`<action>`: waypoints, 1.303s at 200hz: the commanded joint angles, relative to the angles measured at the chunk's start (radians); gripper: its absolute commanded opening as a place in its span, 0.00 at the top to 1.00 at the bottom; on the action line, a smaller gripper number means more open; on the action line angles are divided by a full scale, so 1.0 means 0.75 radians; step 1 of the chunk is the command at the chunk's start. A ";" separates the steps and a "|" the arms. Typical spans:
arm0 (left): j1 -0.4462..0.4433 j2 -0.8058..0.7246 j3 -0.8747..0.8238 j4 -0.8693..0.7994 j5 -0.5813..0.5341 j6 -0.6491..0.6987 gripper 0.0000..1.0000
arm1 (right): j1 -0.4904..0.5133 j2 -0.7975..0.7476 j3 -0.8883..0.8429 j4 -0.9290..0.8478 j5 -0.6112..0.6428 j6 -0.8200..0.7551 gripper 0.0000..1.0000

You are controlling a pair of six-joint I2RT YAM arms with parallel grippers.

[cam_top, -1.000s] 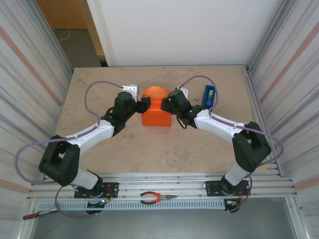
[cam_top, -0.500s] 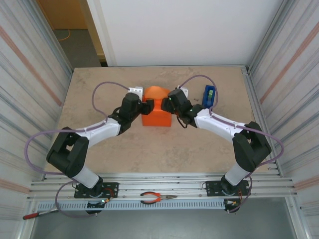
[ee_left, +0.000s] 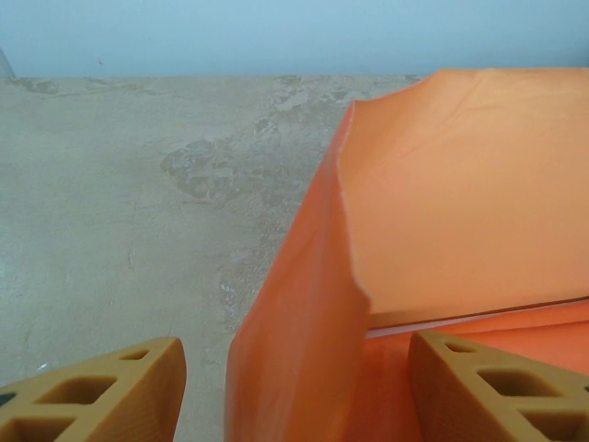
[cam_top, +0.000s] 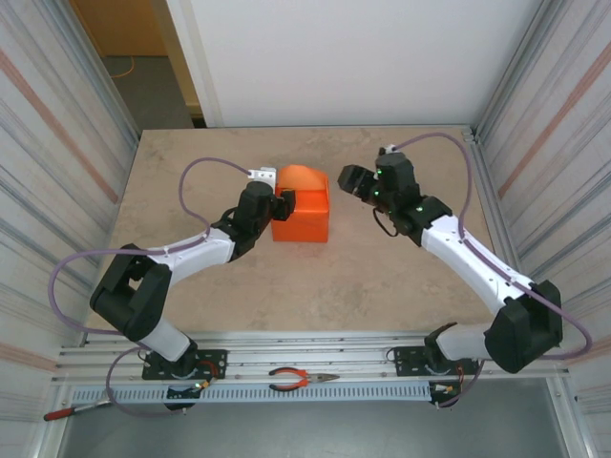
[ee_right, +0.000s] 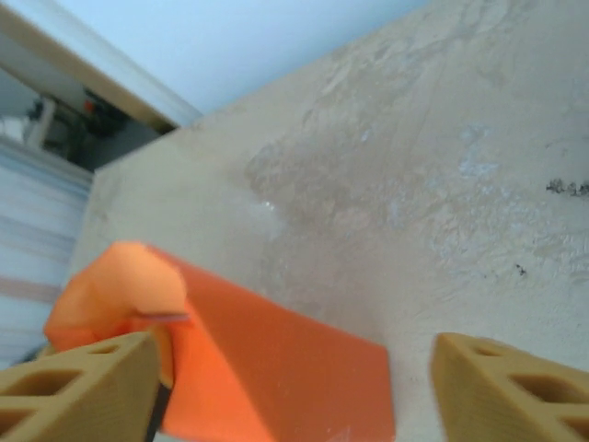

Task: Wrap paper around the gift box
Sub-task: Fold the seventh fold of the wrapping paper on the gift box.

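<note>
At the left side of the box, left gripper sits spread astride the paper flap, not pinching; right gripper, also spread, well apart.

One gift box sits under one sheet of paper, with two grippers by it, the left gripper at its left side and the right gripper to its right, and one pair of pliers and one red-handled tool well nearer than it.
</note>
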 commanded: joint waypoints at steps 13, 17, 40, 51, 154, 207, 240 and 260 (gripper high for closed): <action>-0.010 0.028 0.011 -0.081 -0.062 0.043 0.35 | -0.116 0.093 -0.127 0.188 -0.271 0.214 0.72; -0.009 0.027 0.011 -0.082 -0.061 0.042 0.35 | -0.121 0.108 -0.131 0.209 -0.290 0.229 0.78; -0.010 0.029 0.009 -0.085 -0.068 0.046 0.35 | -0.132 0.203 -0.116 0.312 -0.370 0.291 1.00; -0.010 0.029 0.009 -0.087 -0.069 0.048 0.36 | -0.131 0.248 -0.104 0.353 -0.396 0.318 1.00; -0.012 0.026 0.003 -0.089 -0.071 0.053 0.37 | -0.021 0.429 -0.001 0.479 -0.463 0.366 1.00; -0.011 0.026 0.002 -0.087 -0.071 0.052 0.37 | 0.010 0.400 0.019 0.427 -0.439 0.307 1.00; -0.011 0.026 0.002 -0.088 -0.072 0.048 0.37 | 0.028 0.393 0.032 0.400 -0.435 0.278 1.00; -0.011 0.024 0.001 -0.089 -0.075 0.048 0.37 | 0.044 0.392 0.034 0.392 -0.430 0.267 1.00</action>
